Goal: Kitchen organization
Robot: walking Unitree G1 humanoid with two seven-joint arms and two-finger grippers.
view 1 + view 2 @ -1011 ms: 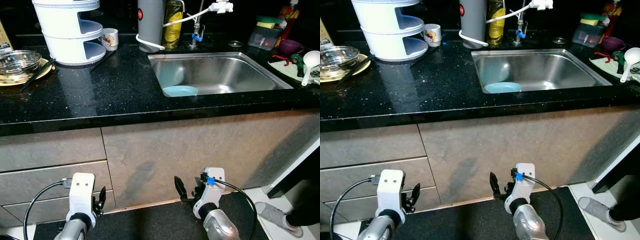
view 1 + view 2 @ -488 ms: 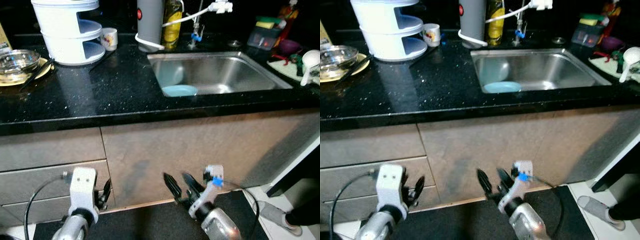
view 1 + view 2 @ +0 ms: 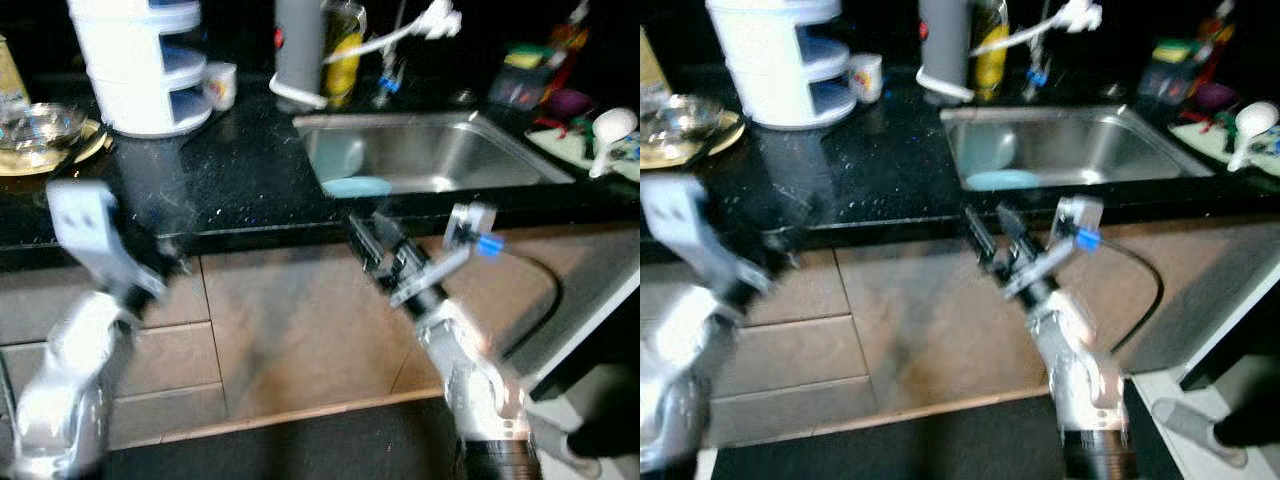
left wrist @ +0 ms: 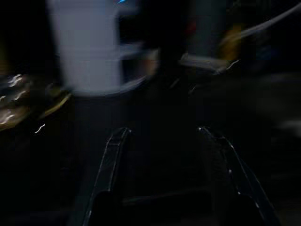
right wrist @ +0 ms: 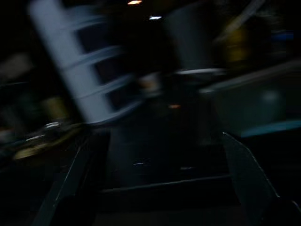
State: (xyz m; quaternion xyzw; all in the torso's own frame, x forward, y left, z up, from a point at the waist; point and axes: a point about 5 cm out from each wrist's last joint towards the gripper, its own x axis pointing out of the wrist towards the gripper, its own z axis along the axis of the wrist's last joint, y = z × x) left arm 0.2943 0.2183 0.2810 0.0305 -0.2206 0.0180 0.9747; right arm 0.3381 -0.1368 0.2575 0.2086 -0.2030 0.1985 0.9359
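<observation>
R gripper (image 3: 372,238) open, just below sink (image 3: 500,160); blurred.

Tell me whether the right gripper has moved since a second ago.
Yes. The right gripper has risen from down by the cabinet's foot to the black counter's front edge, just below the sink. Its fingers are open.

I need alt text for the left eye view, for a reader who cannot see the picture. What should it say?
Two silver robot arms are raised before a black kitchen counter, the right gripper open at the counter's front edge below a steel sink holding a light blue dish. The left gripper is blurred. A white tiered rack stands at the back left.
</observation>
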